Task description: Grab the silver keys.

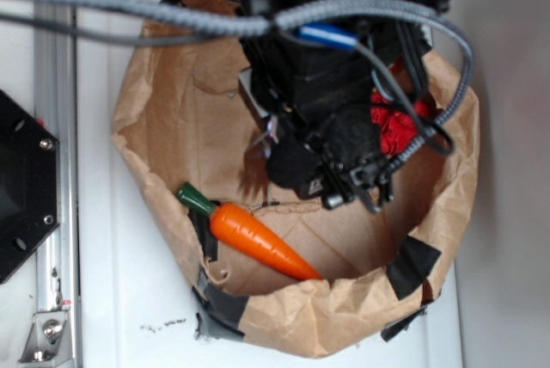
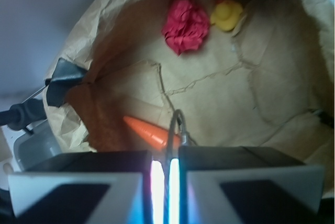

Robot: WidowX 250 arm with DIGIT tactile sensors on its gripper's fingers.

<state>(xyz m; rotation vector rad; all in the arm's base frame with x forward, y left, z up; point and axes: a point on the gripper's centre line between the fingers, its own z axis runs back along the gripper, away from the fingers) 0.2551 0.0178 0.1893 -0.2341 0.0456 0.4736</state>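
Your claw [image 2: 166, 182] is nearly closed: in the wrist view the two pads [image 2: 78, 182] sit w/ only a thin bright slit between them. A thin grey wire loop [image 2: 177, 124] rises out of that slit, pinched there; it looks like the ring of the silver keys [image 2: 180, 130], but you can't see the key blades, so their pointing and long axis can't be told. The loop itself stands roughly along the slit, away from the camera.

Just past the loop lies the toy carrot [image 2: 149, 132], tip pointing left in the wrist view. In the exterior view the carrot [image 1: 258, 239] runs diagonally, green top upper left.

Farther off, a red crumpled cloth [image 2: 186, 25] and a yellow toy [image 2: 227, 15] sit near each other on the far side of the brown paper bag [image 1: 163, 110]. The bag rests on the white tabletop [image 1: 129, 299].
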